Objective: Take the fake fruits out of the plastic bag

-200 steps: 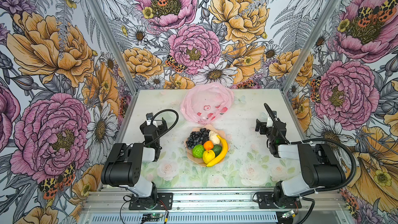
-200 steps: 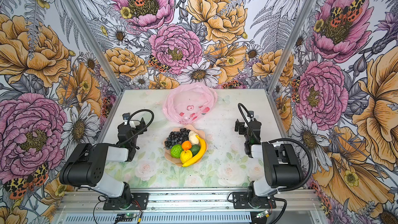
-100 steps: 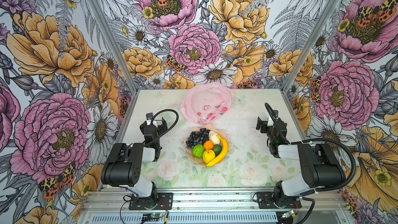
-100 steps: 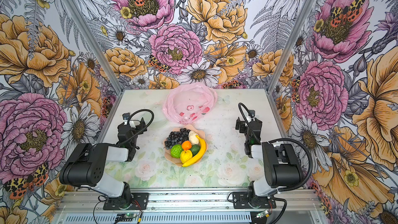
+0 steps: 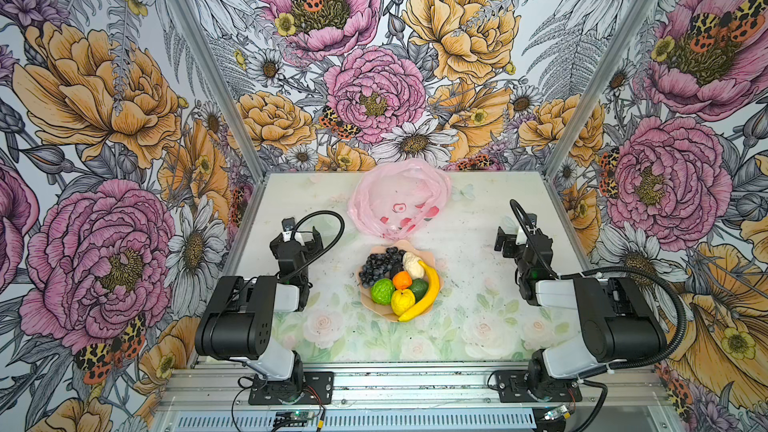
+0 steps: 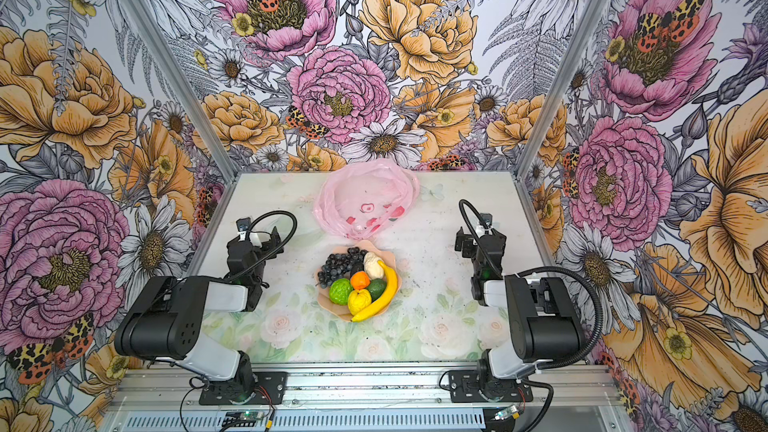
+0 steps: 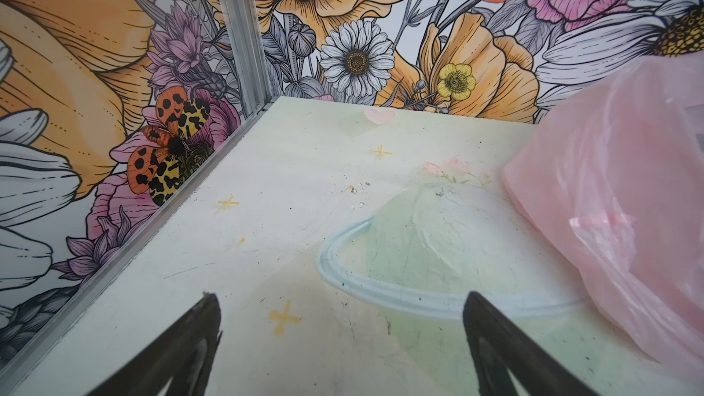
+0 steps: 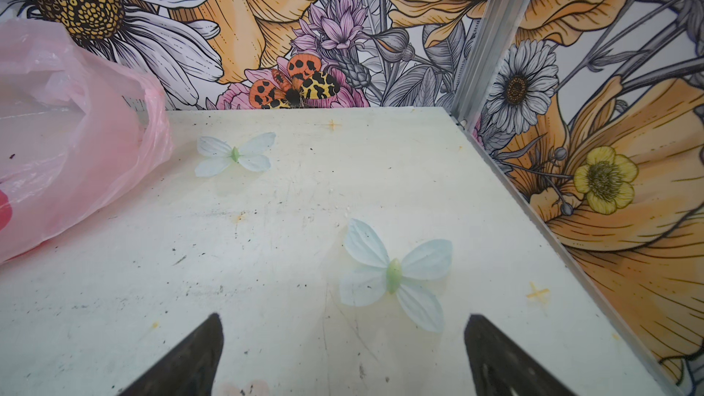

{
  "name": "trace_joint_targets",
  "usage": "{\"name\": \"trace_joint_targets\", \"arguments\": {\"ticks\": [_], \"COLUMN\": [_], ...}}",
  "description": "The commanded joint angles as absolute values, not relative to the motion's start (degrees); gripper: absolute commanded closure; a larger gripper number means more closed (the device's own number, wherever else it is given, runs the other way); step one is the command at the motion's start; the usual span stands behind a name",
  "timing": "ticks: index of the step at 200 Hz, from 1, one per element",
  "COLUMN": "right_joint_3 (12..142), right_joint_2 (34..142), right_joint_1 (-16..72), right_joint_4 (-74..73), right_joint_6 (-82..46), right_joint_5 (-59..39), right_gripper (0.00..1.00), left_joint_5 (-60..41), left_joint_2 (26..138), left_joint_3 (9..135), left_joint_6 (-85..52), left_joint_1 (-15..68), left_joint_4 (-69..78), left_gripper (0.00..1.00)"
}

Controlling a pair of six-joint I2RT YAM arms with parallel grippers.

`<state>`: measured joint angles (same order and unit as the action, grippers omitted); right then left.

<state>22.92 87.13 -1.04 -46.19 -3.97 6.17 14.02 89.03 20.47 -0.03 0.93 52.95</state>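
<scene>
The fake fruits lie heaped on a peach-pink scalloped plate (image 5: 368, 305) (image 6: 328, 305) at the table's middle: banana (image 5: 428, 292), grape bunch (image 5: 376, 265), lime-green citrus (image 5: 382, 290), orange (image 5: 402, 280), lemon (image 5: 402, 301), avocado (image 5: 419, 288) and whitish lump (image 5: 412, 264). The crumpled pink plastic bag (image 5: 399, 197) (image 6: 365, 195) (image 7: 617, 203) (image 8: 64, 139) lies behind the plate, with its near edge at the plate's far rim. Only printed red marks show in it. My left gripper (image 5: 301, 234) (image 6: 255, 238) (image 7: 339, 299) hovers open left of the plate. My right gripper (image 5: 515, 234) (image 6: 476, 236) (image 8: 343, 318) stands open at the right, holding nothing.
Flowered walls on aluminium posts (image 5: 208, 68) enclose the table on three sides. Both arm bases (image 5: 286, 384) sit on the front rail. Printed butterflies (image 8: 392, 276) and a printed planet (image 7: 438, 245) mark the tabletop.
</scene>
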Motion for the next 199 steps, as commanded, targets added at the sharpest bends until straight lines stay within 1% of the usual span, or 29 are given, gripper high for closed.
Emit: {"name": "trace_joint_targets", "arguments": {"ticks": [1,199], "right_joint_3": [22.75,23.17], "right_joint_2": [87.71,87.89], "right_joint_1": [-0.7,-0.71], "right_joint_4": [-48.42,-47.87], "right_joint_6": [-4.61,-4.62], "right_joint_5": [6.9,6.83], "right_gripper": [0.01,0.01], "left_joint_5": [13.05,13.02], "left_joint_2": [88.75,88.71], "left_joint_3": [21.13,21.18], "left_joint_6": [-0.25,-0.26], "left_joint_1": [0.96,0.9], "left_joint_4": [54.67,54.67], "left_gripper": [0.01,0.01]}}
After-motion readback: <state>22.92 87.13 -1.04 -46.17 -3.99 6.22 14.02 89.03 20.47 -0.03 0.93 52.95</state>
